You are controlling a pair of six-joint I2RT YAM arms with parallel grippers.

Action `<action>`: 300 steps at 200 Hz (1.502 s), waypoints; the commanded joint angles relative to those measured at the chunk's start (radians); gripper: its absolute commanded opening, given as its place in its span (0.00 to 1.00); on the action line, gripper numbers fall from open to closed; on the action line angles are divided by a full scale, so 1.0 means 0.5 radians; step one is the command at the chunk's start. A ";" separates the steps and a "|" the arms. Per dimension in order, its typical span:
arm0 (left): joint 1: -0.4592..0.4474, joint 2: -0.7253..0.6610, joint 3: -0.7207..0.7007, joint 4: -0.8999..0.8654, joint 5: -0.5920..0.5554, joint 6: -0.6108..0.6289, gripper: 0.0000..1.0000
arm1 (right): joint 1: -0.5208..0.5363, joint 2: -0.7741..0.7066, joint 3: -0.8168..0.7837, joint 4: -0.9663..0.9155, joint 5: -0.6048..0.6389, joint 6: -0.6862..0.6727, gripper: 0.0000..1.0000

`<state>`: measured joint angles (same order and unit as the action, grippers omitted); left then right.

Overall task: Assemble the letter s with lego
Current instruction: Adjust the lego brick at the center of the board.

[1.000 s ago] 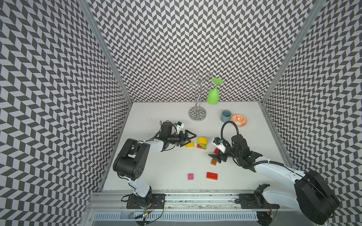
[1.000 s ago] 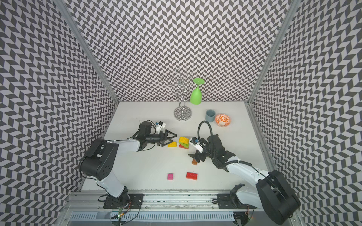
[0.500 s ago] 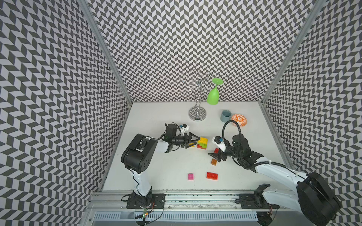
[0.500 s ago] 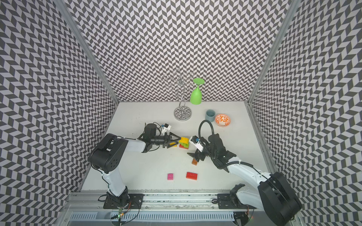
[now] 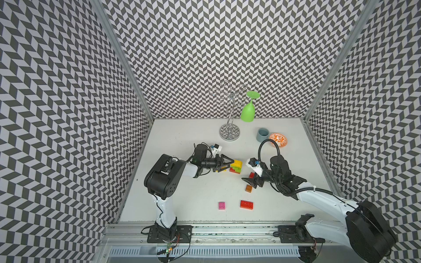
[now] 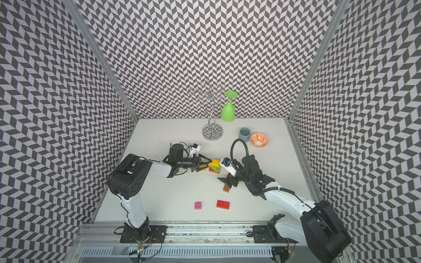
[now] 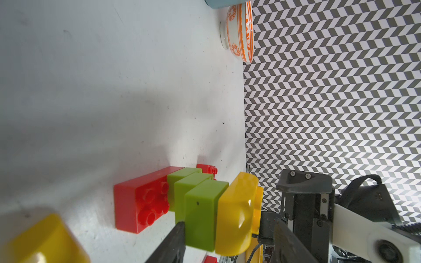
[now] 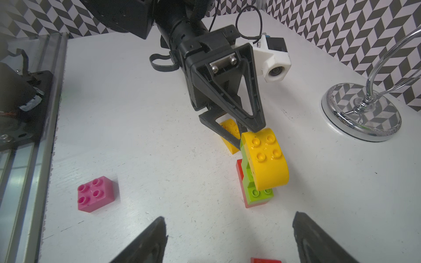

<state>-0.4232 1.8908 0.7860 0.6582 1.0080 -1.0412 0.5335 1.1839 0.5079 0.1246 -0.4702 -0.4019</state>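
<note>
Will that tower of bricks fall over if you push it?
Probably tippy: the stack is tall on a small red base, and its yellow top overhangs. Hard, snapped-together bricks should move as one stiff piece. Glossy sides might slip.

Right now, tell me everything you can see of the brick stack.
The brick stack is glossy studded plastic: a red base flat on the white table, three lime green bricks stepping up like stairs, and a yellow brick with a rounded side on top, studs up. It stands upright mid-table. The left gripper appears to pinch its top, one finger over the yellow, one under the overhanging green.
</note>
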 commanded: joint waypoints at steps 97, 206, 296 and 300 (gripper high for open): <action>-0.013 0.073 0.031 0.059 0.007 0.002 0.55 | 0.001 -0.025 0.060 0.000 -0.059 -0.017 0.84; -0.012 0.075 0.022 0.027 -0.001 0.020 0.49 | 0.003 -0.011 0.070 -0.008 -0.087 -0.015 0.81; -0.012 0.080 0.010 0.025 -0.007 0.025 0.46 | 0.001 0.000 0.076 -0.015 -0.098 -0.014 0.79; -0.012 0.081 0.010 0.021 -0.007 0.026 0.46 | 0.004 -0.001 0.076 -0.015 -0.101 -0.015 0.79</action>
<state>-0.4252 1.9167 0.7868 0.6724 1.0084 -1.0451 0.5335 1.1839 0.5194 0.0967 -0.4961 -0.4023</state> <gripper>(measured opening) 0.461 0.793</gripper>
